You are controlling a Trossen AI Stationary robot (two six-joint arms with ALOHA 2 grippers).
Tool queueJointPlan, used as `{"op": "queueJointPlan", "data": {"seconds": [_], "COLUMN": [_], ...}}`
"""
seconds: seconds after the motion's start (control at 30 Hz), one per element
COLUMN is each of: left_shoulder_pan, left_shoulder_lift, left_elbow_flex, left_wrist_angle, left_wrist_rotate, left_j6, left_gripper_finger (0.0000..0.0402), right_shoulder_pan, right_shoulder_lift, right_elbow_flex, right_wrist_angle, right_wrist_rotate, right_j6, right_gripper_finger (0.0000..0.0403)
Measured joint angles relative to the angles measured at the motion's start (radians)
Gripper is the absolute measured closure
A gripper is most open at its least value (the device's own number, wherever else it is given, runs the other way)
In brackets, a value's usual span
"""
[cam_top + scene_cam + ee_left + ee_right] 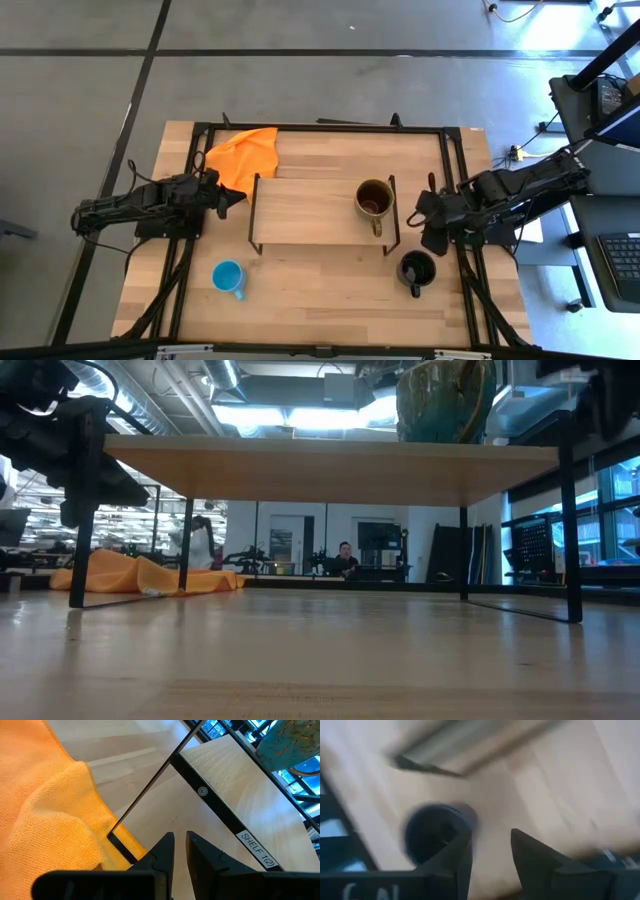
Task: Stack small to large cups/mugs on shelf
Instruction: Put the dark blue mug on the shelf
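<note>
The worktop [300, 300] is a pale butcher-block slab of glued wooden strips, framed by black metal rails. On it stands the shelf [300, 210], a flat rectangular light-wood board on thin black wire legs, with a printed label along its black edge strip in the left wrist view.

A crumpled orange cloth [245, 155] of soft, napped weave lies at the shelf's far corner, just beside the left gripper [236, 198]. That gripper sits low beside the shelf's short end, its 2 dark wedge-shaped fingers [162, 852] nearly together with only a narrow slit between them, holding nothing; their tips point at the shelf's wire leg.

The olive-brown mug [374, 200], round with a glossy glazed inside, stands upright on the shelf's end nearest the right gripper [428, 222], its handle toward the worktop's front edge.

The right gripper hangs just off that shelf end, its 2 fingers [535, 855] parted and empty. The black mug [416, 268], glossy and cylindrical, stands on the worktop close in front of those fingers, apart from them.

The small light-blue mug [228, 277] stands upright on the worktop, well apart from both pairs of fingers, in front of the shelf.
</note>
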Motion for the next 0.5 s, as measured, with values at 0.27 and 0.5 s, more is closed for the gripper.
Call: {"op": "queueJointPlan", "data": {"seconds": [0.27,0.5], "left_shoulder_pan": [0.0,0.0], "left_shoulder_lift": [0.0,0.0], "left_elbow_flex": [0.0,0.0], "left_wrist_angle": [0.016,0.015], "left_wrist_rotate": [0.0,0.0], "left_j6": [0.0,0.006], "left_gripper_finger": [0.036,0.036], "right_shoulder_pan": [0.009,0.067], "right_shoulder_lift": [-0.021,-0.054], "right_elbow_flex": [-0.106,-0.157], "right_wrist_angle": [-0.051,-0.012], "right_wrist_rotate": [-0.006,-0.056], "right_j6": [0.109,0.162], "right_gripper_finger": [0.0267,0.0267]}}
